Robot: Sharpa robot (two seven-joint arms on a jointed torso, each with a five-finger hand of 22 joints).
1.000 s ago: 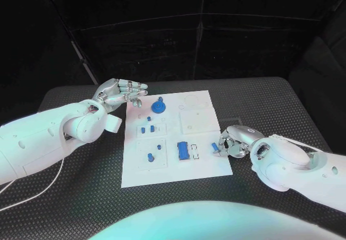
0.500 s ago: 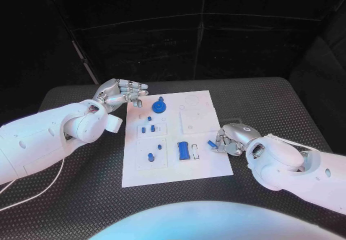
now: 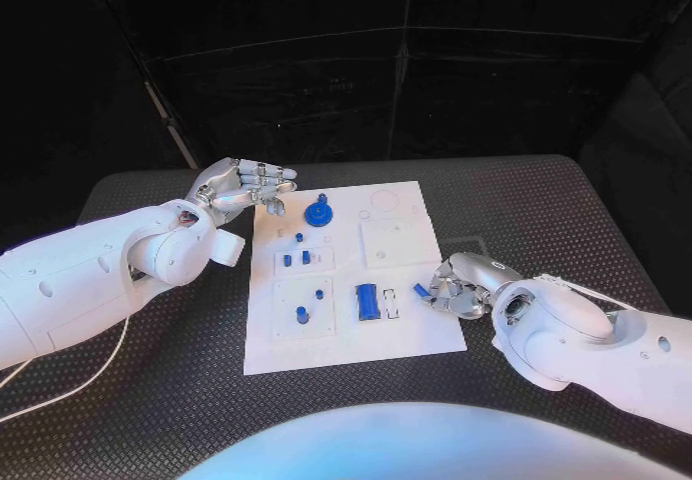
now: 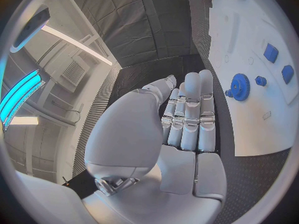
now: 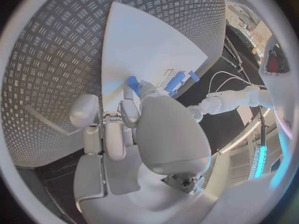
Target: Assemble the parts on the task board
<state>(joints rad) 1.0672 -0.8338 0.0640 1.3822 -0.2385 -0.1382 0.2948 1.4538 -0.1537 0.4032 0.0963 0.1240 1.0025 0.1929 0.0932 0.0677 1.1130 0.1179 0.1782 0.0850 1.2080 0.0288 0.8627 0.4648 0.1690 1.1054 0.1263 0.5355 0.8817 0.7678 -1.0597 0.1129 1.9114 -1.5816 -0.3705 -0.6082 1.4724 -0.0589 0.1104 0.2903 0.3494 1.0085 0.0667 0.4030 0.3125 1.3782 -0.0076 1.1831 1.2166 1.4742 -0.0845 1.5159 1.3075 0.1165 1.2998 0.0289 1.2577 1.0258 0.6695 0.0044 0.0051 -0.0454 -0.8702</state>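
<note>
Task board [image 3: 408, 330] lies mid-desk; right robot hand [image 3: 459, 284] at its right edge pinches a small blue part [image 3: 421, 290], seemingly mid-carry, needing alignment over an empty slot next; left robot hand [image 3: 238, 186], fingers curled on nothing, hovers beside its far-left corner.

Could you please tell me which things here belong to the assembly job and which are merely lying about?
Part of the job:
task board
blue gear
blue block
small blue part, held by the right hand

Lying about:
nothing
</note>
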